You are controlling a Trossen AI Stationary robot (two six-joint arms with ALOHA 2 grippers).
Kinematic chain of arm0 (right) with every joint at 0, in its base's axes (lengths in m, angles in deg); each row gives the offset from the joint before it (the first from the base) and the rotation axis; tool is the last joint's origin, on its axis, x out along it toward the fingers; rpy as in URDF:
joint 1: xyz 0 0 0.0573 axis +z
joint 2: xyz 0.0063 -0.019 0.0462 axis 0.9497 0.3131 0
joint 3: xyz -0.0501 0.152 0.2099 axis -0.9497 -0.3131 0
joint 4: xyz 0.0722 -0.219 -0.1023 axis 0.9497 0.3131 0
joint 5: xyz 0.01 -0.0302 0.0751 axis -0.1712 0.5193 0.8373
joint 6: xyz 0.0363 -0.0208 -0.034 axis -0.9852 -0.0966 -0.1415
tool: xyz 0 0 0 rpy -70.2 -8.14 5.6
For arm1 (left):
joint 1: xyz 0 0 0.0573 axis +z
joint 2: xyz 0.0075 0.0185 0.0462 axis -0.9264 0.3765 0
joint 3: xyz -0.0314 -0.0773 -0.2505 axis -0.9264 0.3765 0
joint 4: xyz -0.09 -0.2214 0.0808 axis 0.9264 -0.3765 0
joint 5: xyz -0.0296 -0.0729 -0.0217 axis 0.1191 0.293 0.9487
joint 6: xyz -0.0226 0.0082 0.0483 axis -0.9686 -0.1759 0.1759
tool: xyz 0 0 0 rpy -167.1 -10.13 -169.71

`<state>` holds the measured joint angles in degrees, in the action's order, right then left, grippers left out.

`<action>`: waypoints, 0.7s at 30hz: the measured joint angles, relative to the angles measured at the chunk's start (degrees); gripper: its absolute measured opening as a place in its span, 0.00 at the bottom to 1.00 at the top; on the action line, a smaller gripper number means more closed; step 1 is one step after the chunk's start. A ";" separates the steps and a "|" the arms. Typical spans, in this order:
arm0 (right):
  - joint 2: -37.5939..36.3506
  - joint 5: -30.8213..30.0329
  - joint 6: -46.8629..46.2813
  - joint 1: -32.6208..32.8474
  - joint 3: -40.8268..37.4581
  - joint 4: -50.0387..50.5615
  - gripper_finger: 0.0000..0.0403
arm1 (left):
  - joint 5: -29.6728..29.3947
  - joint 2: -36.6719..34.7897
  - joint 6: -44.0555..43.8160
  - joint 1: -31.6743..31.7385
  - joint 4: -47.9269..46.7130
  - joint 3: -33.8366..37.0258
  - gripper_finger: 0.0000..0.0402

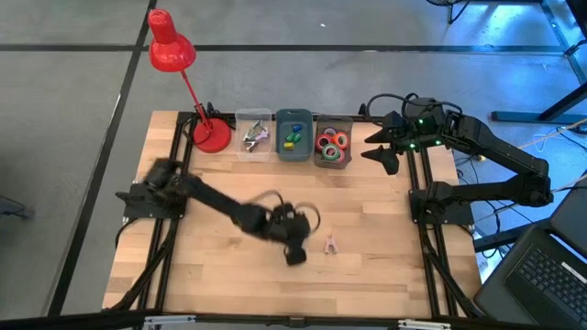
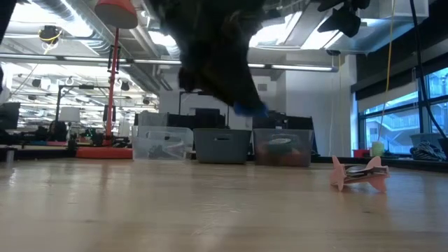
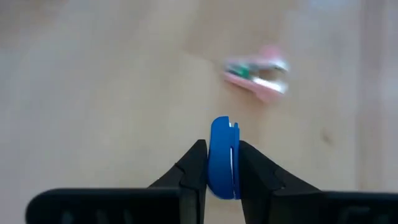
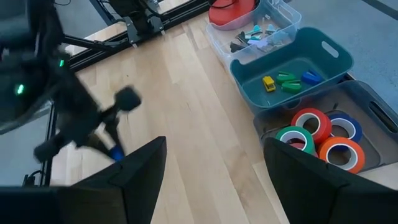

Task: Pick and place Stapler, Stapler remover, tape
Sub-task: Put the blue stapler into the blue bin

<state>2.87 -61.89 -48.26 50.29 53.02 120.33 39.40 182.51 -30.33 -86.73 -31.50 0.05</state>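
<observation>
Left gripper (image 3: 219, 163) is carrying a small blue piece (image 3: 222, 157) above mid-surface.
It is pinching it edge-on; keeping that squeeze steady and level should prevent slipping, while the right gripper (image 1: 383, 147), spread wide, is waiting near the bins (image 1: 293, 151).

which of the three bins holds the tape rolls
The dark grey bin at the right end of the row, nearest the right gripper. The teal middle bin holds small coloured items, the clear bin metal ones.
</observation>
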 joint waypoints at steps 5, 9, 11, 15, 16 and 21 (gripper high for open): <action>0.00 -0.01 -0.15 0.00 0.00 -0.09 0.68 | -2.37 -8.55 8.62 8.71 -3.82 0.02 0.13; -0.01 -0.02 -0.17 0.01 0.00 -0.20 0.68 | -1.36 -13.31 15.84 18.71 -3.20 -0.15 0.13; -0.01 -0.02 -0.19 0.00 0.00 -0.23 0.68 | 0.69 -14.86 18.14 24.18 -3.47 -0.07 0.13; 0.00 -0.70 -1.48 -0.01 0.00 -0.31 0.68 | 6.83 -15.81 19.65 35.54 -2.67 -0.15 0.13; 0.00 -1.20 -1.61 0.00 0.00 -0.37 0.68 | 8.94 -15.72 19.93 38.22 -2.57 -0.13 0.13; 0.00 -2.02 -3.15 -0.01 0.00 -0.43 0.68 | 15.91 -13.97 22.75 49.26 -1.61 -0.17 0.13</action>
<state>2.87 -63.92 -51.41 50.28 53.02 119.89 55.30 168.55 -7.58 -37.47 -33.11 -0.12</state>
